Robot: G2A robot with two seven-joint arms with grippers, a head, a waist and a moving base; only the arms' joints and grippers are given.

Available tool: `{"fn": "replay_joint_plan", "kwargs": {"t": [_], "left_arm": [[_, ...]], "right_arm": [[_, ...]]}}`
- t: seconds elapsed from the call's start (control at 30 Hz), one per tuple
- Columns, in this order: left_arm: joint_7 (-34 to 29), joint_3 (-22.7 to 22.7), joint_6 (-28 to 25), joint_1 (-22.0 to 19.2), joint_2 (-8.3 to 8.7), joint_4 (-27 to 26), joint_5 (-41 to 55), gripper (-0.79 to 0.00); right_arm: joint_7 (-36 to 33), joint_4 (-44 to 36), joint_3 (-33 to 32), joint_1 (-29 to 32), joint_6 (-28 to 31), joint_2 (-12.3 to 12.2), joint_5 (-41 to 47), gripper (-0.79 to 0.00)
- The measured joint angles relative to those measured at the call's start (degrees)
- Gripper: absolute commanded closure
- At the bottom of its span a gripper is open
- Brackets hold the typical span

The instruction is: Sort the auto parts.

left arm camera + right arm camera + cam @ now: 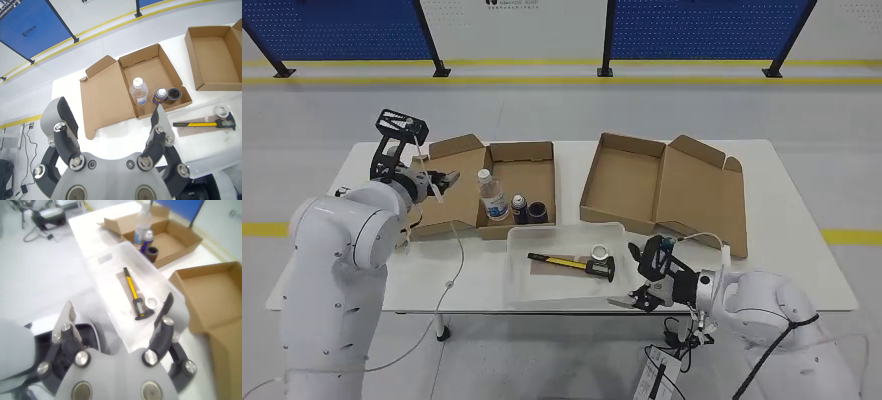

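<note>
Sorting looks partly done: three items boxed, two left in the tray.

Top view: a bottle (492, 195), a spray can (519, 208) and a black cup (538, 212) stand in the left box (527, 158). A caliper (567, 264) and a white ring (599, 252), probably bound for the right box (622, 185), lie in the tray (542, 292). Left wrist view: the left gripper (110, 111), jaws wide and holding nothing, hangs by the left box's flap, well apart from the caliper. Right wrist view: the right gripper (119, 306), jaws wide and holding nothing, sits at the tray's corner, with the caliper's head and the ring near its fingertips.

Bottle (492, 196), can (519, 208), cylinder (538, 211) in left box (527, 160), caliper (567, 263) and ring (599, 252) in tray (542, 287), other box (622, 185) right.
</note>
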State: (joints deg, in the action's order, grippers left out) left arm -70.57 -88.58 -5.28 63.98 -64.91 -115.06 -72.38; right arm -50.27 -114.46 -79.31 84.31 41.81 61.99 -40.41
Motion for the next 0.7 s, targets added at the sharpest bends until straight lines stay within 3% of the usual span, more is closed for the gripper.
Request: {"fn": "replay_joint_plan", "kwargs": {"t": [0.17, 0.57, 0.7], "left_arm": [[0.0, 0.0, -0.1, 0.0, 0.02, 0.1, 0.0, -0.785], [0.0, 0.0, -0.1, 0.0, 0.01, 0.1, 0.0, -0.785], [0.0, 0.0, -0.1, 0.0, 0.01, 0.1, 0.0, -0.785]], "right_arm": [[-3.1, 3.3, 6.1, -4.2, -3.9, 0.3, 0.0, -0.785], [-3.1, 3.3, 6.0, -4.2, -3.8, 0.3, 0.1, -0.785], [-2.3, 0.2, 5.7, -5.7, -6.6, 0.3, -3.4, -0.785]]}}
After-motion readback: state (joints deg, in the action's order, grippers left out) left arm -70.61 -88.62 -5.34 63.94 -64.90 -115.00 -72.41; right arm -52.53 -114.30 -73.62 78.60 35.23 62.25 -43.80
